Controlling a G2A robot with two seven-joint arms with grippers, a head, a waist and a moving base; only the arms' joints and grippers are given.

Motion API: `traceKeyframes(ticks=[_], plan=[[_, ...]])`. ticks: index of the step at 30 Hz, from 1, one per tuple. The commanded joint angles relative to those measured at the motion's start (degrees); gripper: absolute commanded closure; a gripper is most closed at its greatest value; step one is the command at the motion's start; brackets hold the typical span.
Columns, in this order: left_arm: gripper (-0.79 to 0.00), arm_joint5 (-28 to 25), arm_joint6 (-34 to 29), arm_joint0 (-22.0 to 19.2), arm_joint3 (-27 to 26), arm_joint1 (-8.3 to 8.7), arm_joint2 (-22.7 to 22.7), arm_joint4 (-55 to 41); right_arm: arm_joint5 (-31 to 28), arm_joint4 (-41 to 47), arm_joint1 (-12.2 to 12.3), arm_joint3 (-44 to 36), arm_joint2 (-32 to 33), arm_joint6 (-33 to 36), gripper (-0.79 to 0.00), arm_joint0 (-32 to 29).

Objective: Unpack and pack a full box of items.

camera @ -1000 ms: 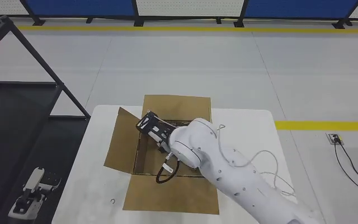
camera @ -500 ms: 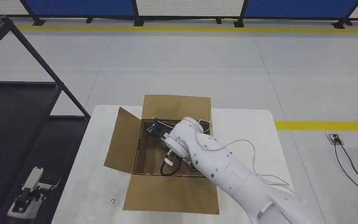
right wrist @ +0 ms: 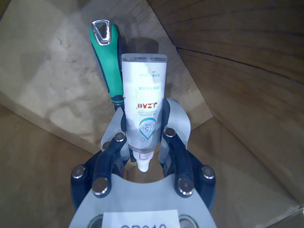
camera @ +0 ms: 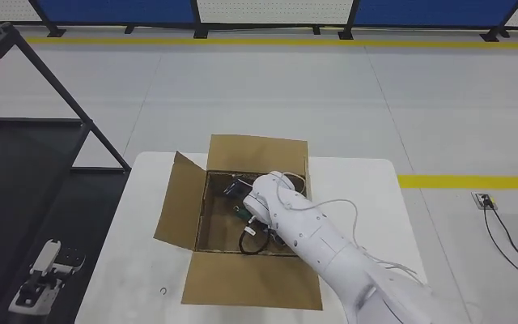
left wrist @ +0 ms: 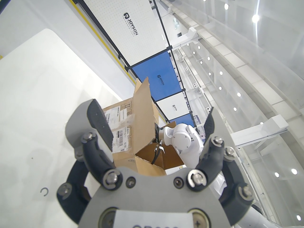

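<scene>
An open cardboard box (camera: pixel 256 152) stands in the middle of the white table (camera: pixel 137 243). My right arm goes down into it, and the right gripper (camera: pixel 238 193) is low inside. In the right wrist view this gripper (right wrist: pixel 143 115) is shut on a clear alcohol bottle (right wrist: pixel 143 84) with a white label, cap toward the wrist. The bottle's far end is close to the box floor (right wrist: pixel 47 72). A green-handled tool (right wrist: pixel 106 65) lies on that floor right beside the bottle. My left gripper (left wrist: pixel 153 115) is open and holds nothing, off the table's left side (camera: pixel 44 275).
The box's four flaps (camera: pixel 251 279) are folded outward, and the left one (camera: pixel 176 202) stands half raised. A small C-shaped ring (camera: pixel 163 292) lies on the table near the front left. A black metal frame (camera: pixel 48 89) stands left of the table.
My right gripper has moved from above the box's left rim rightward and down into the box, carrying the bottle. The left flap shifted slightly. The left arm stayed where it was.
</scene>
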Motion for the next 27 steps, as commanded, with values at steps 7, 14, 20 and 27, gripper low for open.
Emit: traceKeyframes(ticks=[7, 14, 20, 27], plan=[[-0.785, 0.3, 0.2, 0.0, -0.5, -0.01, 0.2, 0.7, -0.7, -0.1, -1.7, 3.0, 0.2, -2.0, -0.286, 1.2], [-0.785, 0.3, 0.4, 0.2, -1.1, -0.05, 0.5, 1.2, -0.4, -1.4, -2.3, 3.2, 0.3, -2.3, -0.348, 1.5], [-0.785, 0.2, 0.6, 0.3, -1.2, -0.09, 0.6, 1.3, -0.6, -1.5, -2.4, 3.9, 1.1, -2.7, -0.357, 1.5], [-0.785, 0.3, 0.6, 0.7, -1.8, -0.14, 0.7, 1.4, -0.7, -0.6, -1.4, 0.2, 3.9, -5.1, -0.357, 2.0]])
